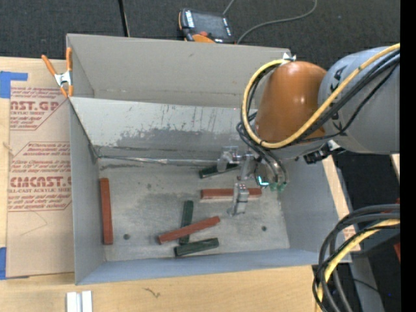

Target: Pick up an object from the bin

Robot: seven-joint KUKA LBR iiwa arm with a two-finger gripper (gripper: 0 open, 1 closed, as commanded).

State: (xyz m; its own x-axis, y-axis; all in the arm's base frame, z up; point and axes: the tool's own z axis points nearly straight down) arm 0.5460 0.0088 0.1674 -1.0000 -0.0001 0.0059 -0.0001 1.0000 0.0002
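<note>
Claw (239, 202) over red bar (214, 193), ctr-right.

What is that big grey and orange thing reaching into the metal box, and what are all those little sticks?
This is one photo from a camera above the box, looking down and a little from the side. The big grey shape with the orange cover and yellow cables is a robot arm, reaching in from the right. At its tip is the gripper, a small metal claw for picking things up.

It is low inside the grey metal bin, over a short red-brown stick lying flat on the floor. Whether it has hold of that stick cannot be seen.

A dark green stick lies just behind it. Nearer the front lie a slanted red-brown stick and two more green sticks. By the left wall lies a left red-brown stick.
</note>
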